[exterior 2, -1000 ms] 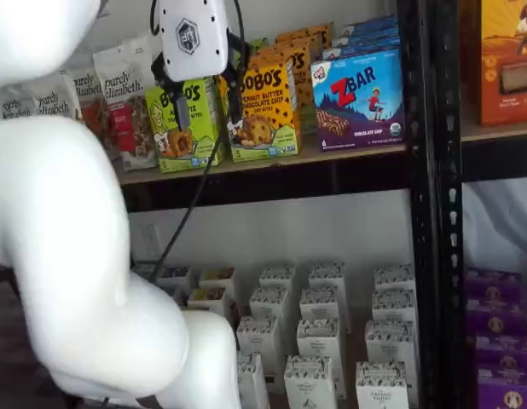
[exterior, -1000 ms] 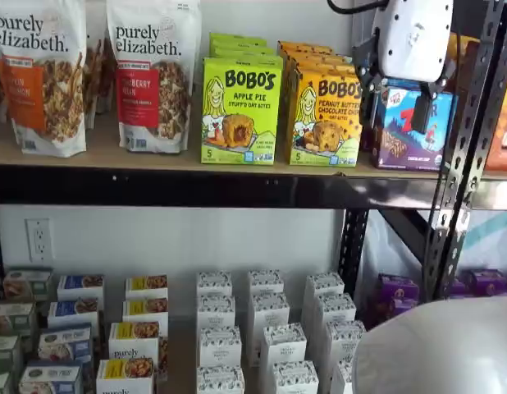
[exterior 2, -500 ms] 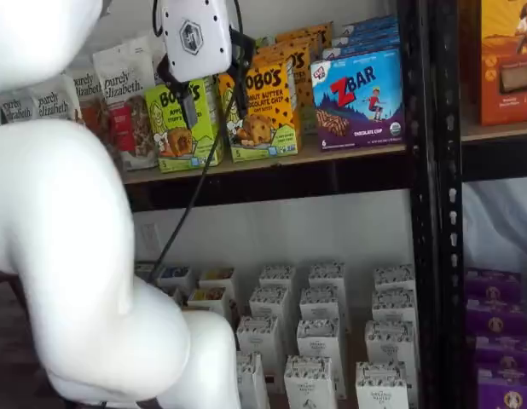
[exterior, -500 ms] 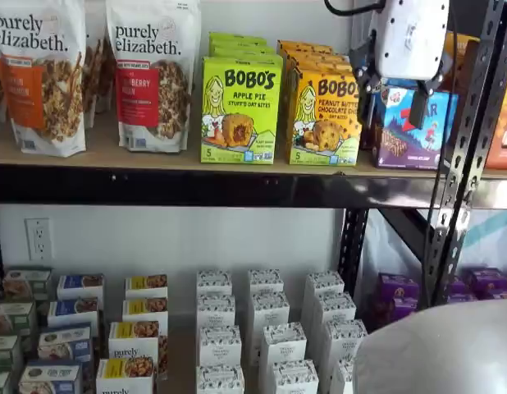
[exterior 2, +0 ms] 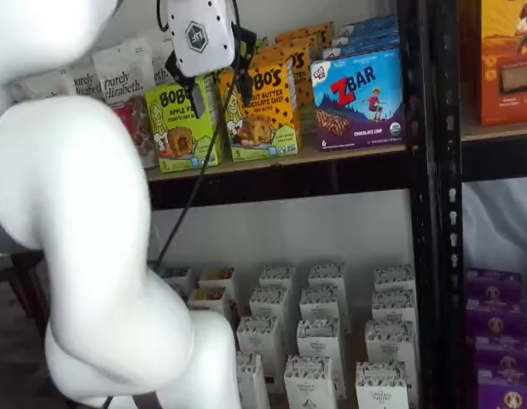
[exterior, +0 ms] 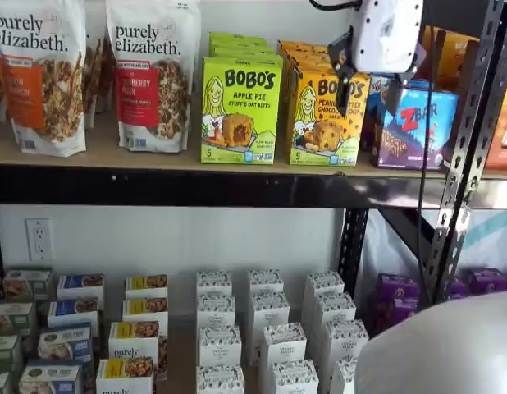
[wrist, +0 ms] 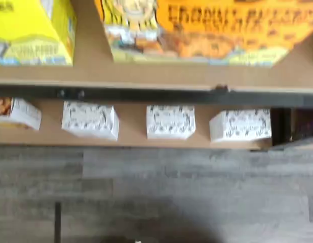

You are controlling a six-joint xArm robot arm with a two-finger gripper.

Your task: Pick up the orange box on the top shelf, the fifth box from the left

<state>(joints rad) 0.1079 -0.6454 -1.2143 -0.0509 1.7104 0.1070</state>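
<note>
The orange box, a BOBO'S peanut butter chocolate chip carton, stands upright at the front of the top shelf, with more of its kind behind it. It also shows in a shelf view and, blurred, in the wrist view. My gripper hangs in front of the shelf, open, a plain gap between its black fingers and nothing held. In a shelf view it overlaps the box's right edge. In a shelf view the gripper sits over the box's left edge. It appears short of the box, not touching it.
A lime-green Apple Pie carton stands just left of the orange box and a blue ZBar box just right. Granola bags fill the left. A perforated upright rises at the right. Small white boxes line the lower level. The white arm blocks the left.
The gripper has shifted sideways toward the orange box, from in front of the ZBar box to the orange box's right edge. It has stayed open.
</note>
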